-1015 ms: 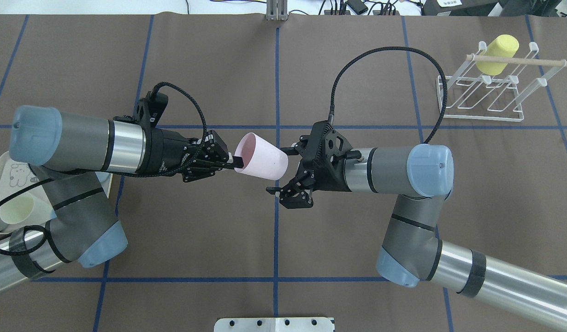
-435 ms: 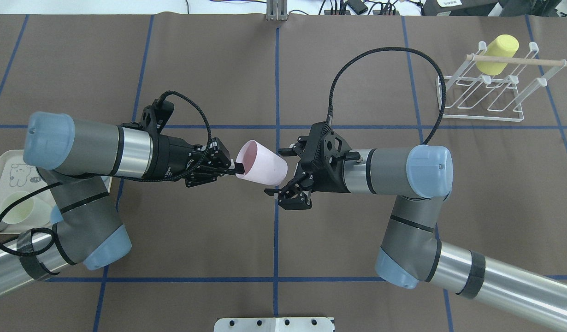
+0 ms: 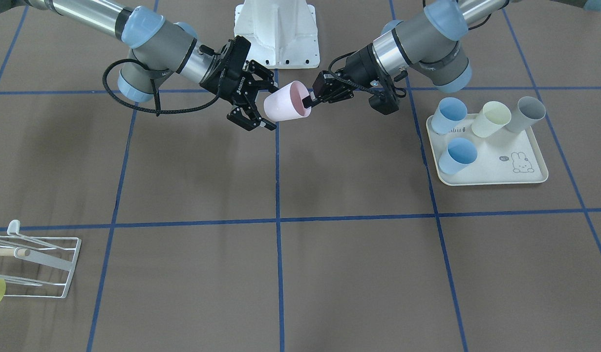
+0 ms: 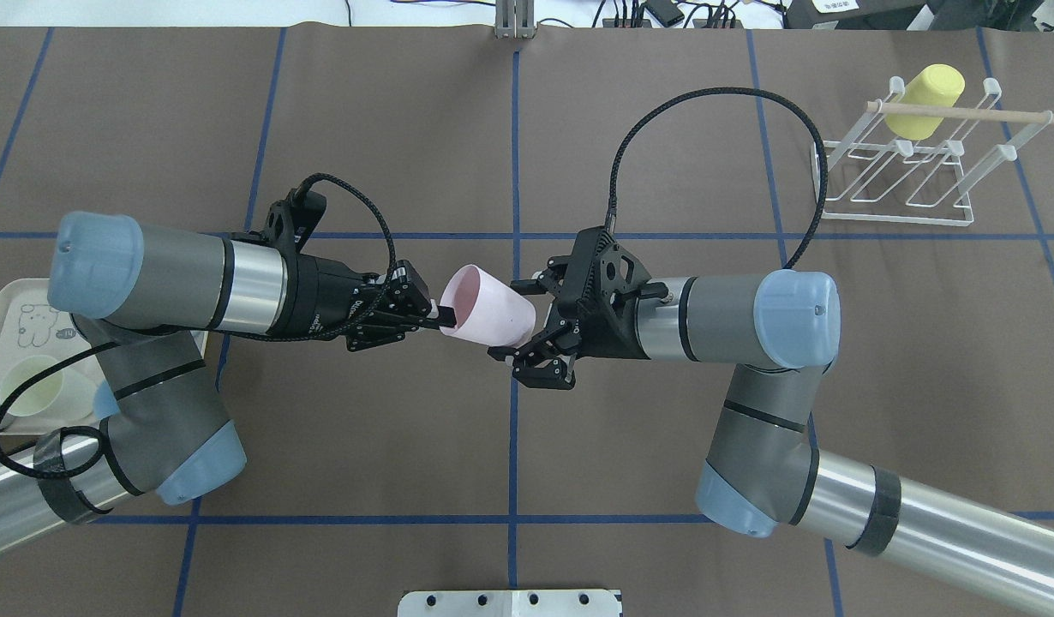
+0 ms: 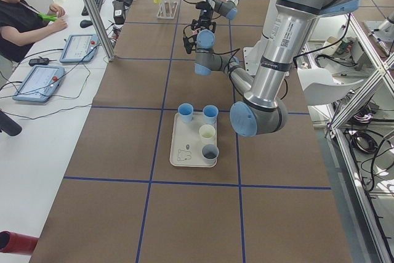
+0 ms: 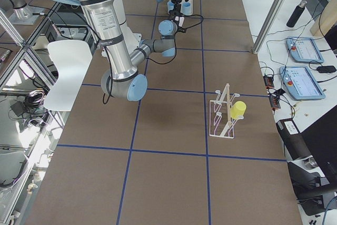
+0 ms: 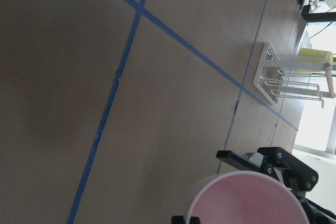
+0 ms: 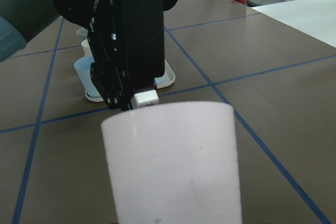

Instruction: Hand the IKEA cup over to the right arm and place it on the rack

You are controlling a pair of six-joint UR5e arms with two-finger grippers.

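The IKEA cup (image 4: 490, 314) is pale pink and hangs tilted in mid-air over the table's middle, also seen as the cup (image 3: 285, 108). My left gripper (image 4: 444, 320) is shut on its rim, one finger inside the mouth. My right gripper (image 4: 510, 319) is open, its fingers standing on either side of the cup's base. From the right wrist, the cup (image 8: 173, 161) fills the foreground with the left gripper behind it. The left wrist view looks into the cup's mouth (image 7: 247, 203). The white wire rack (image 4: 895, 218) stands at the far right.
A yellow cup (image 4: 925, 101) rests on the rack's prongs. The cream rabbit-print tray (image 3: 491, 171) holds several cups, blue, cream and grey, beside my left arm. A thick black cable (image 4: 707, 98) loops off the right wrist. A person sits at the side desk (image 5: 28, 16).
My right gripper has stayed in place; its open fingers still straddle the cup's base. The left arm has lowered slightly, still holding the cup.
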